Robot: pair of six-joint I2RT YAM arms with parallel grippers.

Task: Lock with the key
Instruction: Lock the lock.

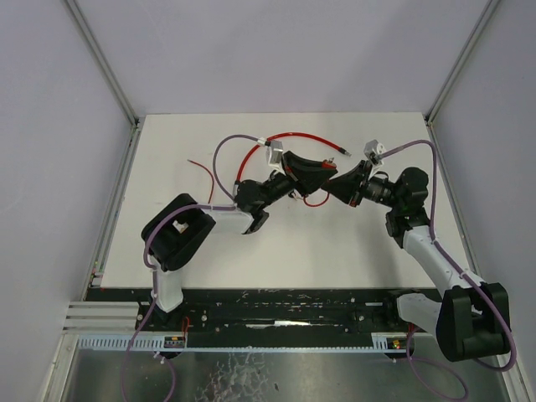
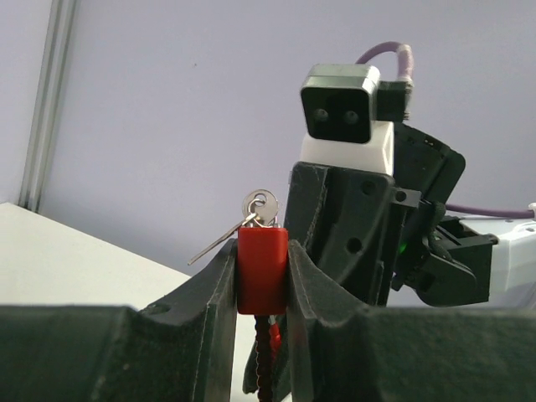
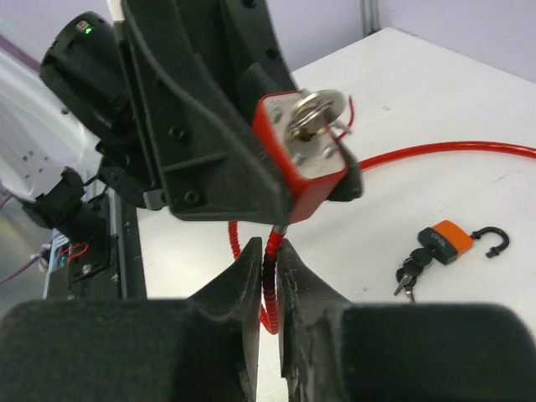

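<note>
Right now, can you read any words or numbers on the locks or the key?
No text can be read anywhere.
On the red lock: no writing shows.
On the key: too blurred to tell.
On the orange lock: a dark patch, too small to read.

Orange padlock [image 3: 446, 238] on white table [image 3: 435, 100]
</note>
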